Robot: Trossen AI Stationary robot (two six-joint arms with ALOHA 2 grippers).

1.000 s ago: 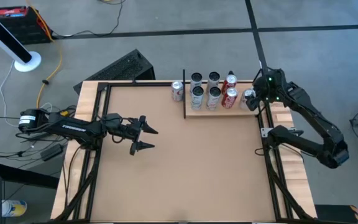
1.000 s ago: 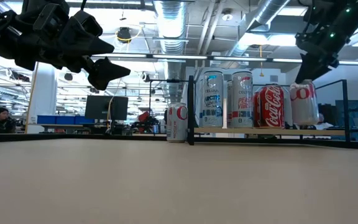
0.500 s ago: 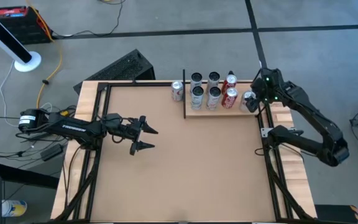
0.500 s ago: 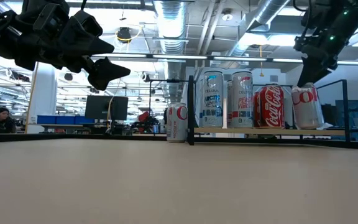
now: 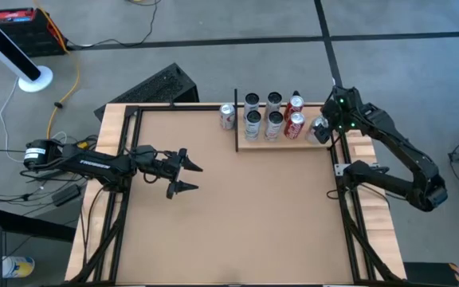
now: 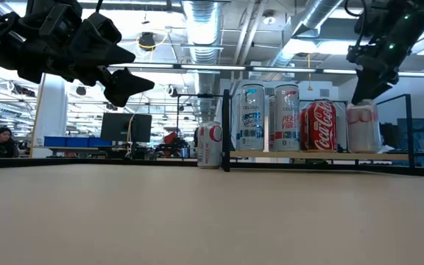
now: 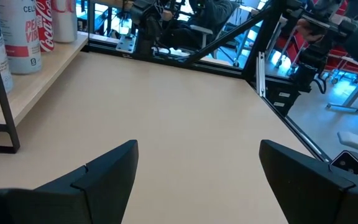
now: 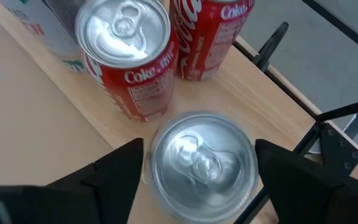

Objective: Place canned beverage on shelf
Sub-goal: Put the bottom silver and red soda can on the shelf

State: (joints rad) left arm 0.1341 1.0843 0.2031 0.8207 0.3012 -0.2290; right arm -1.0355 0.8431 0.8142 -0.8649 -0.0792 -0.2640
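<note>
- Nearest, the left gripper hovers above the bare tabletop with its fingers spread and nothing between them, exactly where it was 1 second ago; this arm is only waiting.
- Farther back, 1 silver-and-red can stands on the tabletop just outside the shelf's black post, untouched.
- On the shelf, the silver can now stands upright at the right end, just beside 2 red Coke cans.
- The right gripper has opened around that can over the last second: its fingers are parted, straddling the can top without gripping it.
- That reads as a release: this can looks placed, and the can outside the shelf seems the next candidate.
</note>
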